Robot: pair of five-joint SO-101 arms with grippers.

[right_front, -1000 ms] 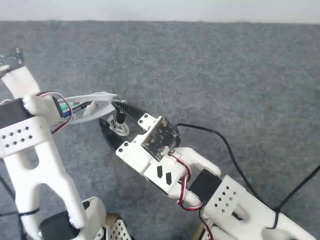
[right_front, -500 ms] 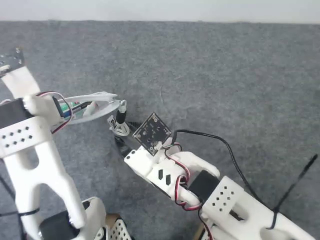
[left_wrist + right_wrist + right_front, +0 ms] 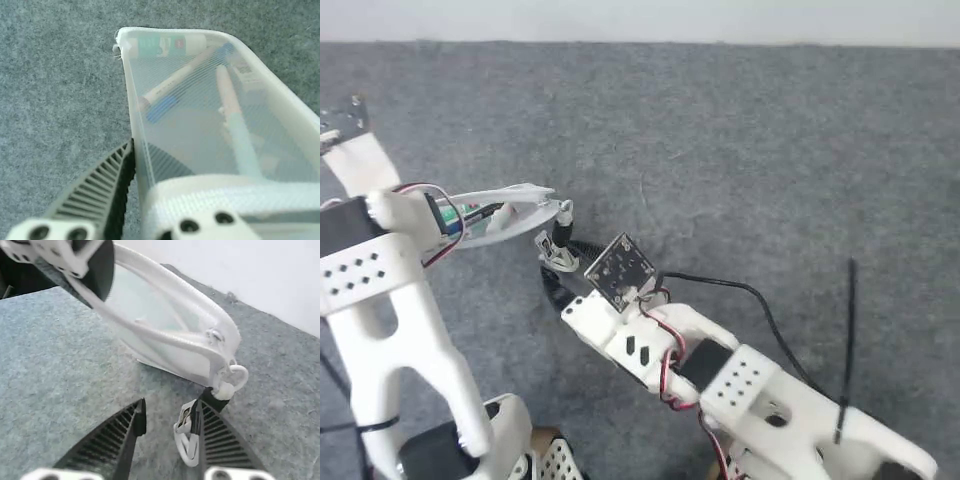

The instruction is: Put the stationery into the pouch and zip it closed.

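Claw at the zip: right claw (image 3: 170,410) has its jaws spread and nothing pinched. It sits low over the counter (image 3: 770,150), just short of the pouch's end.
Claw at the hold: left claw (image 3: 140,155) is pressed together on the pouch (image 3: 200,125), with the ribbed black jaw on one face of the mesh and the other black jaw on the other. The pouch is held up off the counter.
Pull: ring pull (image 3: 235,377) hangs at the pouch end nearest the right claw, just beyond its jaw tips and not between them.
Loop: white loop (image 3: 184,440) lies against the inner face of one right jaw. I can't tell what it is tied to.
Zip: the two lips stand apart along the mouth, so I judge it unzipped.
Stationery (image 3: 175,82): pens and a stick-shaped item show through the mesh, all inside the pouch.
Step in hand: loading looks done, and closing is the step under way. The right claw is lining up on the pull while the left braces the pouch.
Next move calls for: a short advance of the right claw so the ring pull sits between the jaws, then a firm pinch. After that comes a draw along the zip line towards the left claw's end, with the left holding firm so the mesh doesn't fold.
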